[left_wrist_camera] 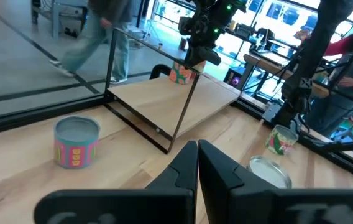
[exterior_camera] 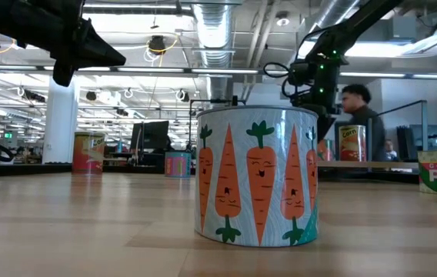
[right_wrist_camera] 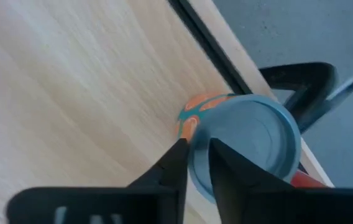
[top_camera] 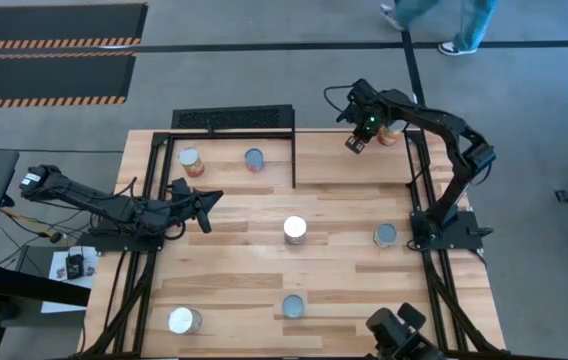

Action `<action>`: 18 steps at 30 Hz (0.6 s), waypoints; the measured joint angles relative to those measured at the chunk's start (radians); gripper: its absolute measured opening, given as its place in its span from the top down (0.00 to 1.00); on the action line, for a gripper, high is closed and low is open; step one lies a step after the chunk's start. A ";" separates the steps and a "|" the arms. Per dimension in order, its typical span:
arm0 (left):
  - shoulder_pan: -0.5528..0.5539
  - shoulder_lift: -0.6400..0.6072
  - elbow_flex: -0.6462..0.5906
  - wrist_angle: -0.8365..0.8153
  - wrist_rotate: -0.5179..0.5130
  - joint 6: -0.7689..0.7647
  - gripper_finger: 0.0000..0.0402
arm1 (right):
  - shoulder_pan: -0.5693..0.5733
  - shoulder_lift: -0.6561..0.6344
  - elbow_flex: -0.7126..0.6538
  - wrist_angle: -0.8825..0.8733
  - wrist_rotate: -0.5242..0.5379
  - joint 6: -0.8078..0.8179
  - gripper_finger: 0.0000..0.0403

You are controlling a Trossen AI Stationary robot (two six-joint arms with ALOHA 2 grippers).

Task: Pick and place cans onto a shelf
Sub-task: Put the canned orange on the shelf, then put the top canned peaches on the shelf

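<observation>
Right end effector [top_camera: 356, 143] over the shelf's [top_camera: 344, 165] far right corner, beside an orange can [top_camera: 388, 136].
Fingers [right_wrist_camera: 175, 163] only narrowly apart above that can's [right_wrist_camera: 251, 143] near rim, can standing on the shelf plank close to its edge, no grip on it visible. Left end effector [top_camera: 204, 205] closed, empty, parked over the tabletop [top_camera: 244, 270] on the left. Two more cans [top_camera: 192, 161] [top_camera: 254, 159] on the tabletop left of the shelf; four others [top_camera: 295, 230] [top_camera: 386, 235] [top_camera: 294, 306] [top_camera: 184, 321] spread well apart across the tabletop in front. Carrot-labelled can [exterior_camera: 257, 187] upright and closest in the low view.
</observation>
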 joint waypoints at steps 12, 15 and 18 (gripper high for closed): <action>0.111 0.000 0.027 0.017 0.114 0.027 1.00 | 0.052 -0.159 0.097 -0.102 -0.056 -0.059 0.80; 0.166 0.000 0.044 0.016 0.168 0.066 1.00 | 0.062 -0.249 0.056 -0.002 -0.249 -0.064 0.91; 0.219 0.000 0.063 0.011 0.221 0.099 1.00 | 0.081 -0.335 -0.039 0.160 -0.401 0.002 0.98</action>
